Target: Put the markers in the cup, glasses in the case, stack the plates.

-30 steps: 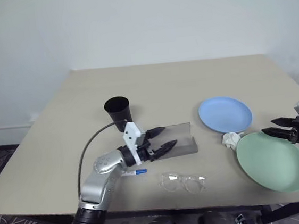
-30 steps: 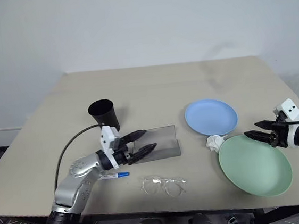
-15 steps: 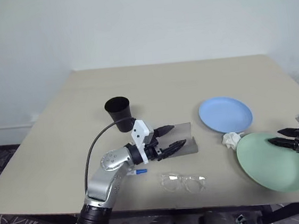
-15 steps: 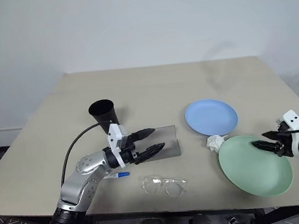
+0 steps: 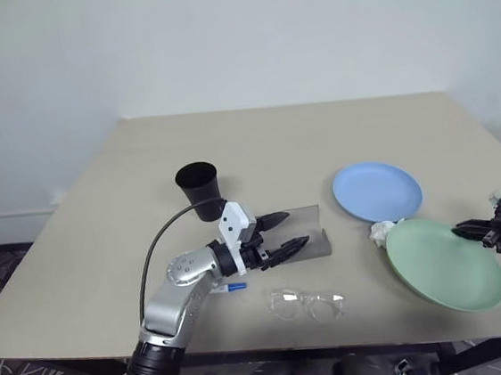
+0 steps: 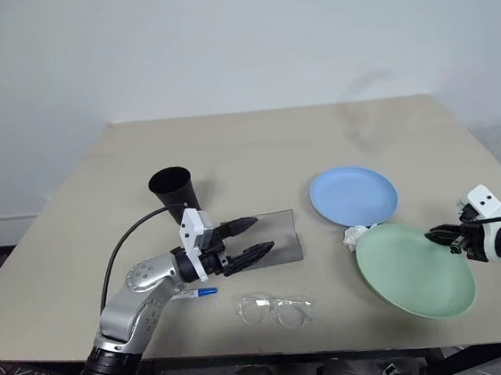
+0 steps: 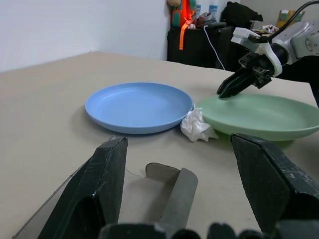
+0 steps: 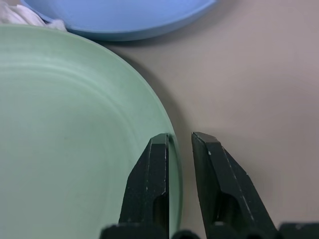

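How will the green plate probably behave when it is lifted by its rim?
The mint green plate looks stiff, so it should probably lift whole. Pinched at one edge by the right gripper, it may sag downward or swivel. Its smooth rim could slip between the narrow fingers.

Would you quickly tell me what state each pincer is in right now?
Left pincer: open, holding nothing, above the grey case.
Right pincer: shut on the green plate rim.

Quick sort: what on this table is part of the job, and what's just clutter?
Job items:
- black tapered plastic cup
- white marker with a blue cap
- clear-framed eyeglasses
- flat grey glasses case
- round light blue plate
- round mint green plate, its rim between the right gripper's fingers

Lying about:
- crumpled white tissue
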### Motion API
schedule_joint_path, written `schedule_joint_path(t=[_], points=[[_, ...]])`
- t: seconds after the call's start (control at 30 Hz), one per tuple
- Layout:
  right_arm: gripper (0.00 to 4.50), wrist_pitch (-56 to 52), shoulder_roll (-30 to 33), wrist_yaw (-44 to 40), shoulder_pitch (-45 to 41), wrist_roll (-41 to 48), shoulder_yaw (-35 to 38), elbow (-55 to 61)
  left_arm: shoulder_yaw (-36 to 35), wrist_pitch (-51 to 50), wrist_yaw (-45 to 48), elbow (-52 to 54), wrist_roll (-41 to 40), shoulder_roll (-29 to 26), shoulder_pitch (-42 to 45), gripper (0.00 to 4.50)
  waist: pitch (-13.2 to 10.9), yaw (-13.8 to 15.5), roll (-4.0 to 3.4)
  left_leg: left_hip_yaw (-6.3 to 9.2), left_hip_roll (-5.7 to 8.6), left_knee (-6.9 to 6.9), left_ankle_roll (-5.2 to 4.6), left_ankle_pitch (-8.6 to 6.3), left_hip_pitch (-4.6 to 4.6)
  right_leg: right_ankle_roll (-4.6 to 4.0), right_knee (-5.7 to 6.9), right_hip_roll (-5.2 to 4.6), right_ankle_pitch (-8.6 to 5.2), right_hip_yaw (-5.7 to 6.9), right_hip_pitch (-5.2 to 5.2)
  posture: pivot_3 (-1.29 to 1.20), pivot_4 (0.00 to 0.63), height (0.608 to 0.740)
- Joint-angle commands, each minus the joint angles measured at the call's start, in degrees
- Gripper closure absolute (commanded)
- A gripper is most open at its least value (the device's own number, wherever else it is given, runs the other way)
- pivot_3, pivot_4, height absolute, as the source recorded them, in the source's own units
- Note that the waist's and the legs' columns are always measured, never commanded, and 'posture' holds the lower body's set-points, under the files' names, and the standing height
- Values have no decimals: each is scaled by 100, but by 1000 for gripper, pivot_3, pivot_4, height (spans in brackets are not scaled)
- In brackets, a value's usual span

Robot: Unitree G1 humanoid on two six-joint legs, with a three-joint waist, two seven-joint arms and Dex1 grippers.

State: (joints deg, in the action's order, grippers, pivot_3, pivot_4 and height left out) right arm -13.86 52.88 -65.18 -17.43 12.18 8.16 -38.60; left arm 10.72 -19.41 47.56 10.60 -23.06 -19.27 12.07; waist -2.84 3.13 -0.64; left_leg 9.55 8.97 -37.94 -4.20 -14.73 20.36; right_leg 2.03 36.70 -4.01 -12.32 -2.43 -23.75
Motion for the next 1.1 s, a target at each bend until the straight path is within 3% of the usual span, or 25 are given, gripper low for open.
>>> schedule_joint_path(t=[0.03, 0.07, 0.2, 0.57, 0.67, 0.77, 1.1], points=[[3740, 86, -2, -135, -213, 99, 90, 67, -63, 95, 26, 84, 7, -17, 155, 1031, 0, 3, 1, 1, 0, -1, 0, 0, -3, 0, 0, 0, 0, 1, 4, 0, 0, 740], [3740, 83, -6, -182, -233, 114, 88, 74, -65, 96, 26, 83, 8, -19, 154, 1031, 0, 3, 1, 2, 0, 0, 0, 0, -7, 0, 0, 0, 0, 1, 7, 0, 0, 740], [4468, 134, -16, -221, -321, 19, 24, -5, -75, 105, 16, 78, 21, -23, 148, 1031, 0, 1, 0, 2, 0, 1, -1, -1, -8, 0, -1, -1, 0, 1, 9, 0, 0, 740], [4468, 380, 17, -314, -631, -193, -144, -452, -95, 113, 26, 68, 35, -47, 140, 1031, 0, 1, 0, 2, 0, 1, -1, -1, -11, 0, -1, -1, 0, 1, 11, 0, 0, 740], [3865, 448, 19, -297, -742, -191, -139, -551, -101, 113, 30, 57, 37, -49, 152, 1031, 0, 1, 0, 3, 0, 1, -1, -1, -12, 0, 0, 0, 0, 2, 12, 0, 0, 740], [2951, 435, 24, -371, -797, -195, -154, -608, -93, 103, 21, 86, 36, -50, 135, 1031, 0, 2, 0, 2, 0, 2, -1, -1, -12, 0, -1, 0, 0, 1, 12, 0, 0, 740], [2951, 466, 178, -727, -774, -460, -401, -850, -103, 101, 23, 83, 39, -68, 141, 1031, 0, 1, -1, 3, 0, 2, -3, -2, -11, 0, -1, -1, 0, 2, 11, 0, 0, 740]])
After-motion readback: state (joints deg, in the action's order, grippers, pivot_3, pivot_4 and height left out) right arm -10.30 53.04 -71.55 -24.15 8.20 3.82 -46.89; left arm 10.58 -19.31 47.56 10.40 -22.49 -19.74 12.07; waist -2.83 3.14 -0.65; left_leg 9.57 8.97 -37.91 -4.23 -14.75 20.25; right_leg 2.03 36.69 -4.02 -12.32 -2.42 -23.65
